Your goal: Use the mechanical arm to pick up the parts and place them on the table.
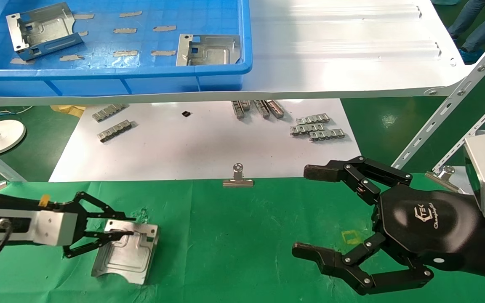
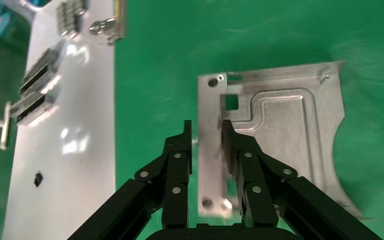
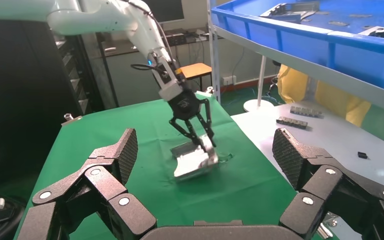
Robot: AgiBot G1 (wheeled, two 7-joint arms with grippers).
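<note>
A silvery sheet-metal part [image 1: 126, 252] rests tilted on the green table [image 1: 242, 252] at the near left. My left gripper [image 1: 134, 226] straddles its folded rim, jaws a little apart, with a small gap on one side. The left wrist view shows the part [image 2: 290, 135] and the gripper [image 2: 207, 130] around the rim strip. My right gripper [image 1: 305, 210], a glossy black hand, hovers wide open and empty over the table's right side. Its wrist view [image 3: 205, 155] shows the part [image 3: 192, 165] farther off. Two more parts [image 1: 42, 29] [image 1: 209, 49] lie in the blue bin [image 1: 112, 75].
The bin stands on a glossy white shelf [image 1: 343, 46] above the table's far edge. A white sheet [image 1: 204, 143] behind the table holds small grey linked strips [image 1: 316, 128]. A silver binder clip [image 1: 238, 179] sits on the cloth's far edge. Slanted shelf struts [image 1: 436, 126] stand at the right.
</note>
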